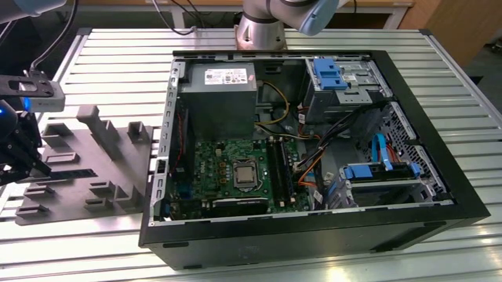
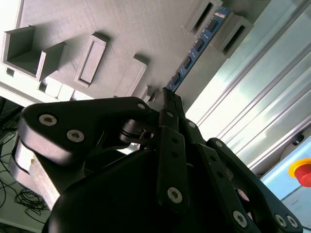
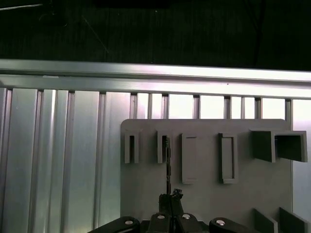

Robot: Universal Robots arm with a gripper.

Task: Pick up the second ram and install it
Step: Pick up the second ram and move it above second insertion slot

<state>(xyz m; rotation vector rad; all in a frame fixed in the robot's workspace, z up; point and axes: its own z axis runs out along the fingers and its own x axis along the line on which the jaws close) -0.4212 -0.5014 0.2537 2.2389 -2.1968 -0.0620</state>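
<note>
Where the exterior view looks down on the ribbed aluminium surface, an open black computer case takes up the middle. Inside it are a grey power supply box, a green motherboard and blue plastic drive clips. The arm rises behind the case. On the exterior view's left, just beside the case, lies a flat grey tray with raised, squared holder blocks. The second ram shows there as a thin dark strip lying low on the tray. The black jaws reach it from the exterior view's left edge, with no cable or block between them.

In the second wrist view, the matte black linkage of the jaws, with its round bolt heads, fills the near part. The tips are drawn together on the near end of the second ram, pinching it. The stick is narrow and flat, carries small dark chips, and runs away from the tips to pass between two grey blocks. The tray around it is dull and smooth, and the surface beyond is shiny and grooved. A red knob sits at the far corner.

In the first wrist view, the second ram is seen edge-on as a thin dark line. It runs from the jaws to a narrow rectangular holder on the tray. Similar upright slots stand in a row beside it, well clear of the stick. Bright metal ribs of the surface lie past the tray's edge.
</note>
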